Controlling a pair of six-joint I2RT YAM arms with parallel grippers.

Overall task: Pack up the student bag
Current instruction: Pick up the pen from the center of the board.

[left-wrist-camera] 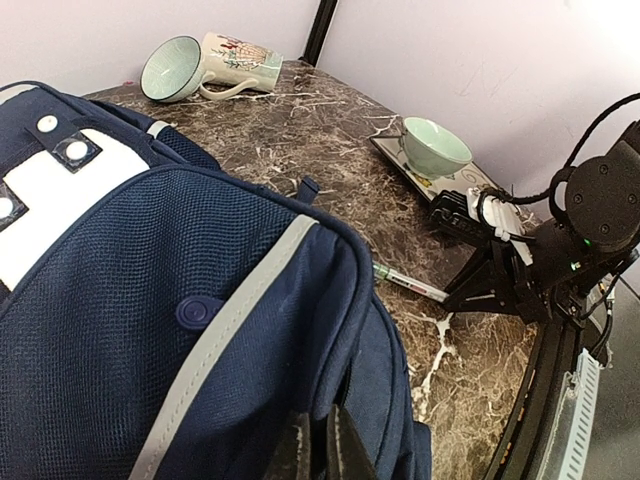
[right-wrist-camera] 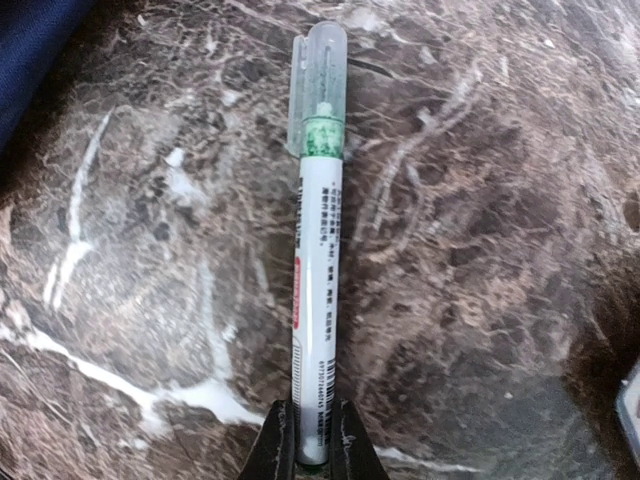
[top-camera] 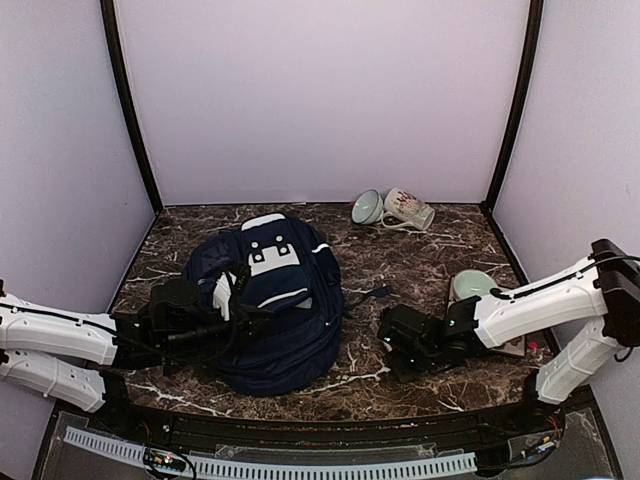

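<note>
The student bag, navy with a white patch and grey stripe trim, lies on the left part of the marble table. My left gripper is shut on a fold of its fabric at the right-hand edge; from above, that gripper sits on the bag's left side. A white pen with a green tip and a clear cap lies along the tabletop to the right of the bag. My right gripper is shut on its back end. In the left wrist view the pen points from that gripper towards the bag.
A patterned mug and a teal bowl lie on their sides at the back. A pale green cup stands on a tray at the right edge, just behind my right arm. A dark strap trails from the bag.
</note>
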